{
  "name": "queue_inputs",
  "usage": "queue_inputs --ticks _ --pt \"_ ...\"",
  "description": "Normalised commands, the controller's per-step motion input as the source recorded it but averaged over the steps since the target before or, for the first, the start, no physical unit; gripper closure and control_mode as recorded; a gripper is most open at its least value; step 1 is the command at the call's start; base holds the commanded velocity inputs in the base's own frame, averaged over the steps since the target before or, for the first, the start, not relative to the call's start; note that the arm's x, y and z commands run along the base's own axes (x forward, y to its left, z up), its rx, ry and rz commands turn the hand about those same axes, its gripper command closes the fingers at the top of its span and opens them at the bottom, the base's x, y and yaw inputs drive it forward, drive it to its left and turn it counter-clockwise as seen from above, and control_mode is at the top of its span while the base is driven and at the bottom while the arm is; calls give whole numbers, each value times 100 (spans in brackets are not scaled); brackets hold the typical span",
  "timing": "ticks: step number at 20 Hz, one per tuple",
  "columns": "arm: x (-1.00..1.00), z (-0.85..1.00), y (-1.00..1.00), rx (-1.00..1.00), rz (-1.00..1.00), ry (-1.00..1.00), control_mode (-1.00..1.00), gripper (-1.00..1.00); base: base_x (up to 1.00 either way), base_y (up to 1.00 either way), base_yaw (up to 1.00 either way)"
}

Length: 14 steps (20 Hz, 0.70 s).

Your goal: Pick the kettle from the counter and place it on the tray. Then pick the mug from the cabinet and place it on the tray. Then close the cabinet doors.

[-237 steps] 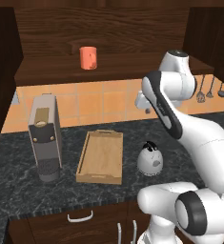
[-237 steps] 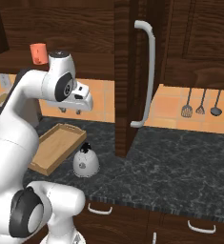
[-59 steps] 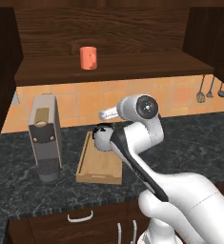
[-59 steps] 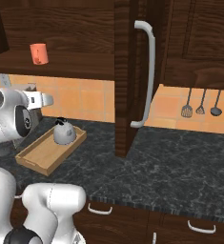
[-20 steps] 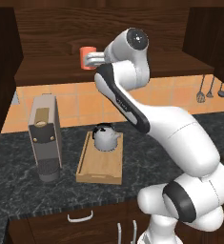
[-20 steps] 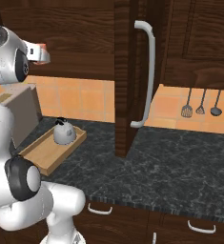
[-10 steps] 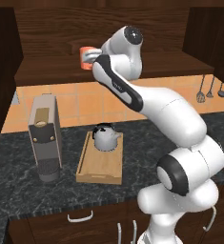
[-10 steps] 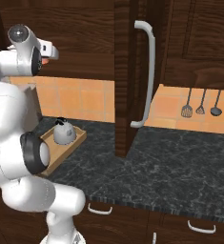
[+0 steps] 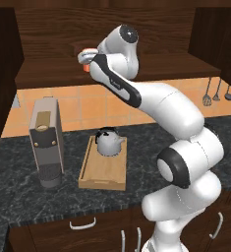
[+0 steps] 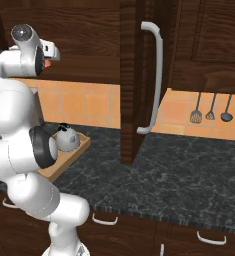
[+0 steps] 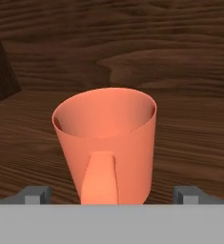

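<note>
Your gripper (image 11: 111, 193) has advanced onto the mug (image 11: 105, 145) (handle at 6 o'clock), jaws spread wide, nothing gripped; kettle (image 9: 108, 142) already sits on tray (image 9: 102, 174).

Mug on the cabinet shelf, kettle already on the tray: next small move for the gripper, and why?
Probably close on the mug. In the hand view the gripper is open, with fingertips either side of the mug, its handle facing the camera. The kettle already sits on the tray.

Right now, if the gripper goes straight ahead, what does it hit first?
The mug, probably handle first. It stands upright on the cabinet shelf, dead ahead between the open fingertips; depth unclear.
</note>
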Motion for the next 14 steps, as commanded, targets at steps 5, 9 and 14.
queue_inputs --ticks 5,9,14 --pt "2 -1 6 0 0 0 -100 -100 0 0 0" --pt "9 -11 0 0 0 0 -100 100 0 0 0" --pt "-8 0 -1 0 0 0 -100 100 0 0 0"
